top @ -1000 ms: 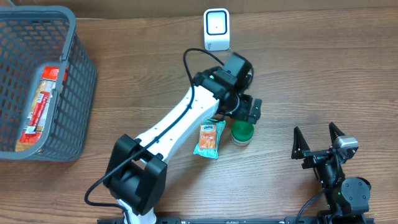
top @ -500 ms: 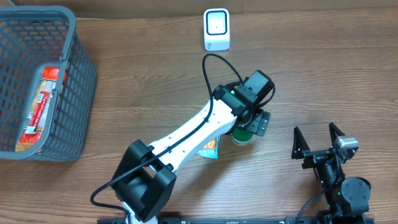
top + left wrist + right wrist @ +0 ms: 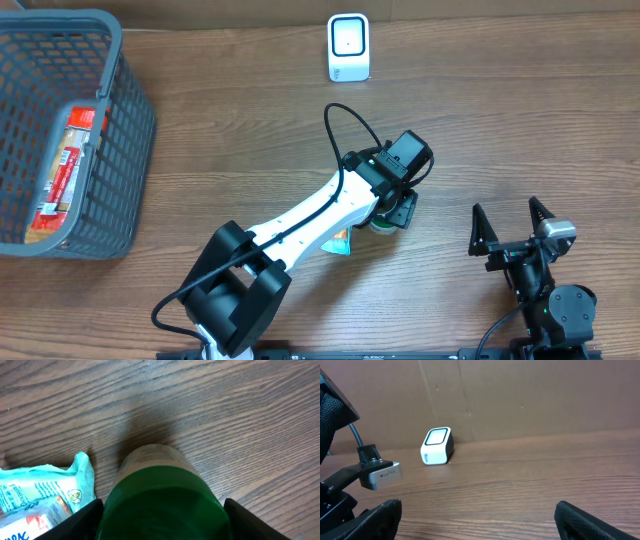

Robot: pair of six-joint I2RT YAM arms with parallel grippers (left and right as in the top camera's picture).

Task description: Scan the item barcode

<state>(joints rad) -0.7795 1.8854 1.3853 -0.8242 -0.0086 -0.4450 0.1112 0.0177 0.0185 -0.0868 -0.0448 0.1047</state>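
Observation:
A small bottle with a green cap [image 3: 155,467] stands upright on the wooden table, its cap filling the space between my left fingers [image 3: 82,522]. My left gripper [image 3: 164,520] reaches down over it, and both fingers lie against the cap's sides. From overhead only a sliver of the green bottle [image 3: 381,227] shows under the left gripper [image 3: 393,213]. A teal snack packet [image 3: 341,241] lies just left of the bottle, also seen as the teal packet [image 3: 35,497]. The white barcode scanner [image 3: 348,47] stands at the far edge. My right gripper [image 3: 511,228] rests open at the near right.
A grey plastic basket [image 3: 132,110] stands at the far left with a red-and-white package [image 3: 62,170] inside. The right wrist view shows the scanner [image 3: 437,446] in front of a brown cardboard wall [image 3: 530,395] and bare wood between the right gripper [image 3: 480,520] fingers.
My left arm came down over the green-capped bottle, and its jaws narrowed onto the cap. The right arm has not moved.

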